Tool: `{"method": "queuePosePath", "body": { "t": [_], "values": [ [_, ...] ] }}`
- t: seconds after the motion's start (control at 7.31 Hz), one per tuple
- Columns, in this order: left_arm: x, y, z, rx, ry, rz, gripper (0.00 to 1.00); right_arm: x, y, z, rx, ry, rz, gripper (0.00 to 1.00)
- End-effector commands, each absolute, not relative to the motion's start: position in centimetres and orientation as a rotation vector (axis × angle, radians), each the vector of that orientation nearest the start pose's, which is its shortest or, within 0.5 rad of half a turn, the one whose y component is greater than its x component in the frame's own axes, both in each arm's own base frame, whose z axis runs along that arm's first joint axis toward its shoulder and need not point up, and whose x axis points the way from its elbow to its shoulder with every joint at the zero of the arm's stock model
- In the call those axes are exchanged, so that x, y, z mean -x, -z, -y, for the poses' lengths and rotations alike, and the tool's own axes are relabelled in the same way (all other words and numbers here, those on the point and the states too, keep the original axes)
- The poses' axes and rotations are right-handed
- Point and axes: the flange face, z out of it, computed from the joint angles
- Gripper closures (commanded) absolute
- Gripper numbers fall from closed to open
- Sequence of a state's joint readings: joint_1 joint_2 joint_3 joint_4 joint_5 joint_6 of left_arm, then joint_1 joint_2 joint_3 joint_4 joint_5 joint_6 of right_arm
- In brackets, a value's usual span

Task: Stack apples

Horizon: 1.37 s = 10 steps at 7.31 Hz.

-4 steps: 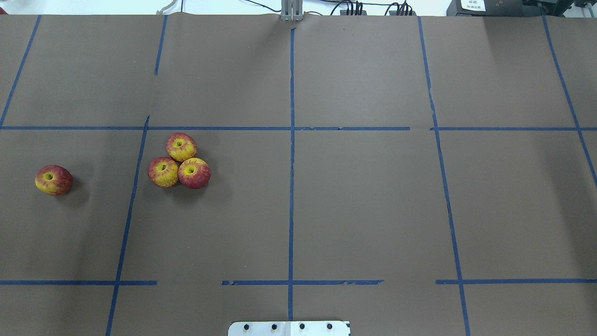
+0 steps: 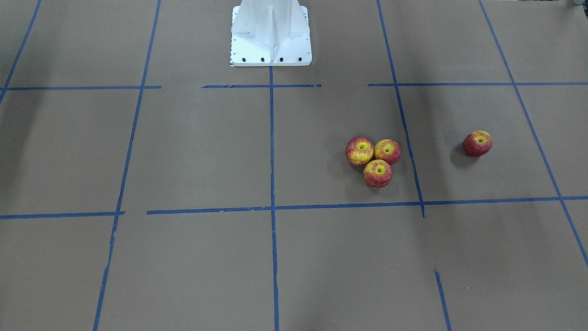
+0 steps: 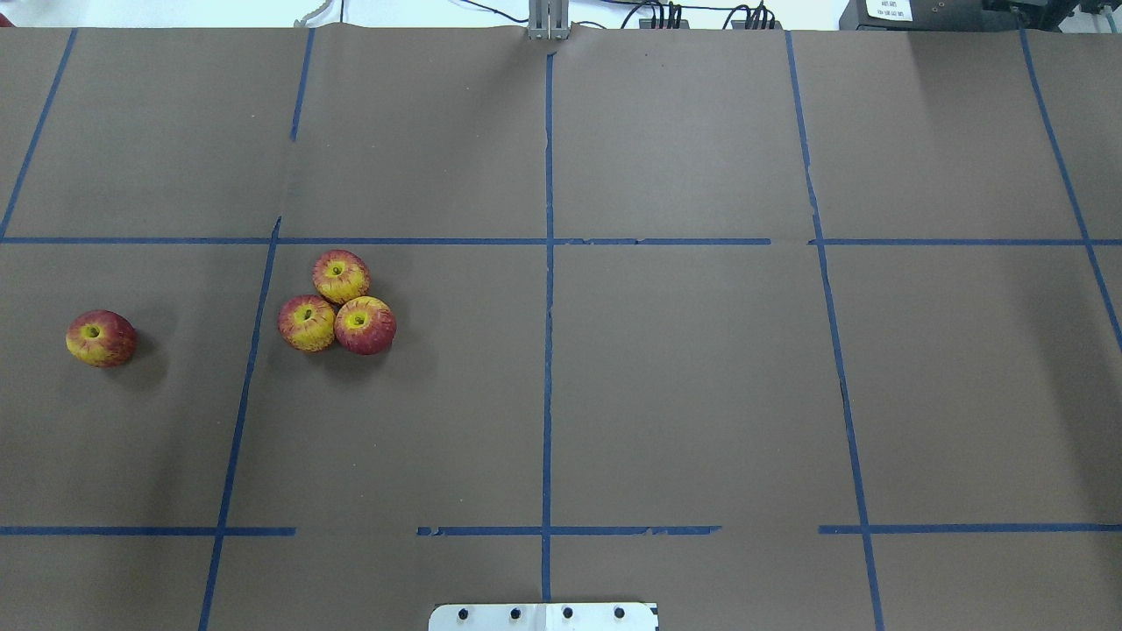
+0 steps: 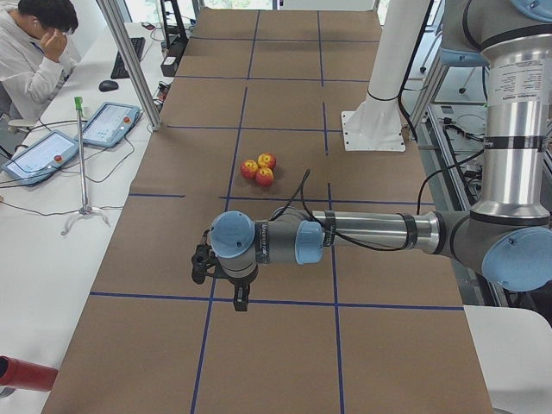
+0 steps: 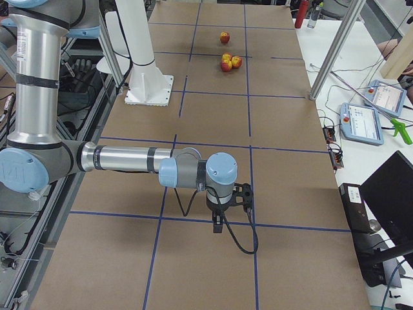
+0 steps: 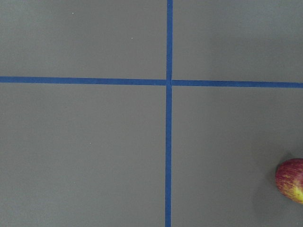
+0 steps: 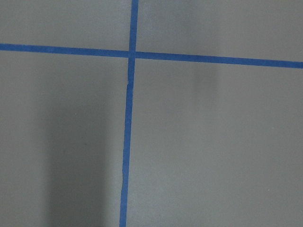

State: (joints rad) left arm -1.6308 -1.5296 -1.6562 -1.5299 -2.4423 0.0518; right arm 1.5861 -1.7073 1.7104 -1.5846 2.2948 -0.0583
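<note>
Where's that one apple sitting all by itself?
In the overhead view the lone apple lies at the far left, across a blue tape line from the three clustered apples.

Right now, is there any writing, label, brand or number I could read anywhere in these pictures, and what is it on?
White label on the dark box at the table's far edge: lines of print, too small to read.
Tablet screens on the side desk: too blurred to read.
Apples and table cover: no text visible.
</note>
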Motion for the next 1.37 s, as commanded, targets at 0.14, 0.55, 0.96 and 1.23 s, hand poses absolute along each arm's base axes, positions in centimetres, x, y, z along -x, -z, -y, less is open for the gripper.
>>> {"method": "queuePosePath", "body": {
  "t": [0.14,0.55,0.96,1.23],
  "values": [
    [8.6,-62.7,47.3,-0.09,0.027,-0.865,0.0,-7.4,-65.8,43.2,-0.016,0.037,0.724,0.0],
    [-3.2,-59.9,48.8,-0.155,-0.1,-0.912,0.0,-7.4,-65.8,43.2,-0.016,0.037,0.724,0.0],
    [-15.0,-57.0,47.4,-0.105,-0.028,-0.891,0.0,-7.4,-65.8,43.2,-0.016,0.037,0.724,0.0],
    [-18.4,-56.4,46.5,-0.087,0.006,-0.849,0.0,-7.4,-65.8,43.2,-0.016,0.037,0.725,0.0]
  ]
}}
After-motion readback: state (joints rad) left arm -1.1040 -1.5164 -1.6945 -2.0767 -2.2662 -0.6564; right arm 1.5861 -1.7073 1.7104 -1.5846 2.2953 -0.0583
